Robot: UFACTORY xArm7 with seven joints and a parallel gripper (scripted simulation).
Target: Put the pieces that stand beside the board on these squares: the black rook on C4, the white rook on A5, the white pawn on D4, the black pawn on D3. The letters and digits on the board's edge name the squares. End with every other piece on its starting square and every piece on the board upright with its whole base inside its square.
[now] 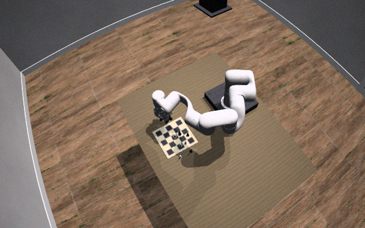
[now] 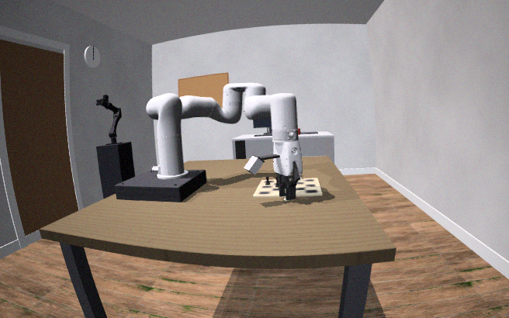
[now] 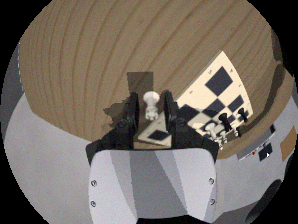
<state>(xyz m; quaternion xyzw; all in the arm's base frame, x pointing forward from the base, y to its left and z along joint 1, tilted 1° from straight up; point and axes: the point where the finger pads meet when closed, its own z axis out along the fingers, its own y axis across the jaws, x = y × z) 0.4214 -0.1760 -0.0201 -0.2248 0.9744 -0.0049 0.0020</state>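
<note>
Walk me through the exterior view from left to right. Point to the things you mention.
Brown door [image 2: 32, 136], round wall clock [image 2: 91, 57], small dark robot arm [image 2: 115, 122], orange wall board [image 2: 199, 86] [image 3: 288, 144], tilted white box [image 2: 254, 165] mounted beside the big arm's wrist, the jaws pointing down.

My arm [image 1: 218, 118] [image 2: 169, 136] is smooth glossy white, with rounded tubular joints; my gripper [image 1: 166, 119] [image 2: 287, 190] [image 3: 151, 100] has black angular fingers, and its pale grey housing [image 3: 152, 185] shows small dark-ringed screws along both sides.
</note>
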